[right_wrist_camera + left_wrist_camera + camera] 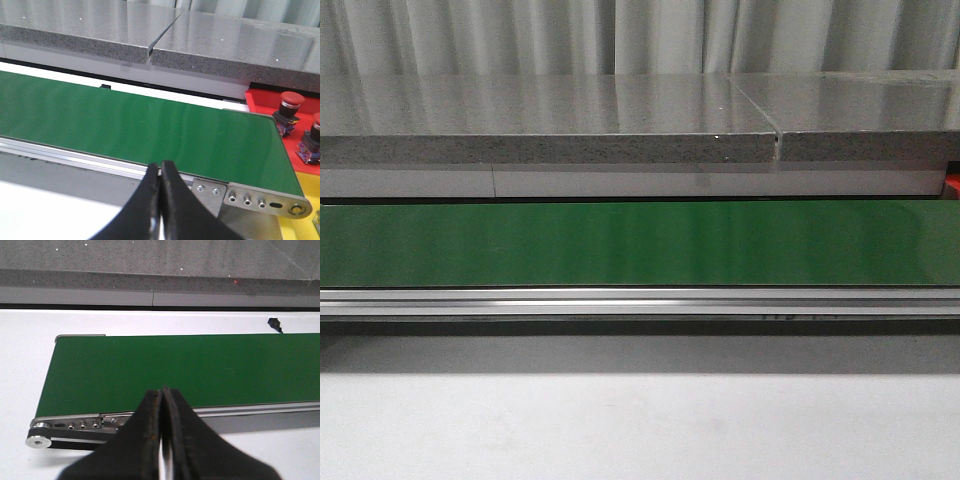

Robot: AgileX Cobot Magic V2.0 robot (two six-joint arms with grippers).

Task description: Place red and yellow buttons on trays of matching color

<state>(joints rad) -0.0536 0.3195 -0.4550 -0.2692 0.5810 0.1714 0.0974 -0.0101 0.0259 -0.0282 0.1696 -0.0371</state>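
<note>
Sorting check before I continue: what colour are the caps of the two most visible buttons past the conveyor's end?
Red, both buttons, clearest in the right wrist view.

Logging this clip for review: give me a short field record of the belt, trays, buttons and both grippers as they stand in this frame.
belt: green conveyor belt, nothing on it in any view
red tray: red tray past the belt's end, right wrist view
red buttons: two, one red button in the red tray, a second red button near the tray border, partly cut off
yellow tray: yellow tray, only a strip shows
yellow buttons: one, partly cut off at the right edge over the yellow tray
left gripper: left gripper shut, empty
right gripper: right gripper shut, empty
</note>
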